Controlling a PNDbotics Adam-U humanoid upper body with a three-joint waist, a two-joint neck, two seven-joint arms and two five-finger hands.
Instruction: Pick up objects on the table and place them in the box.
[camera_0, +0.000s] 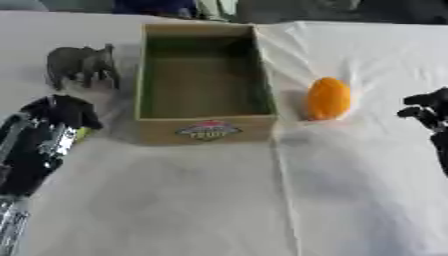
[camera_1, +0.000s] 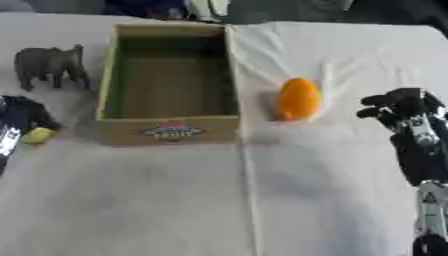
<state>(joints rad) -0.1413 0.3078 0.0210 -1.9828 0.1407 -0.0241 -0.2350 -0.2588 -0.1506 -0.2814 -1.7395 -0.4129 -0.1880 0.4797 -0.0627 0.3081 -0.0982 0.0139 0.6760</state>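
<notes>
An open cardboard box (camera_0: 206, 131) with a label on its front wall stands in the middle, and I see nothing inside it. A grey toy elephant (camera_0: 83, 64) stands to its left. An orange oval fruit (camera_0: 328, 98) lies to its right on the white cloth. My left hand (camera_0: 57, 112) is below the elephant, near the box's front left corner, with its fingers curled round a small yellow thing (camera_1: 39, 135). My right hand (camera_1: 398, 107) hovers to the right of the orange fruit, apart from it, fingers curled and holding nothing.
A white cloth (camera_0: 192, 200) covers the table, with a fold running down from the box's front right corner. Dark shapes line the far edge behind the box.
</notes>
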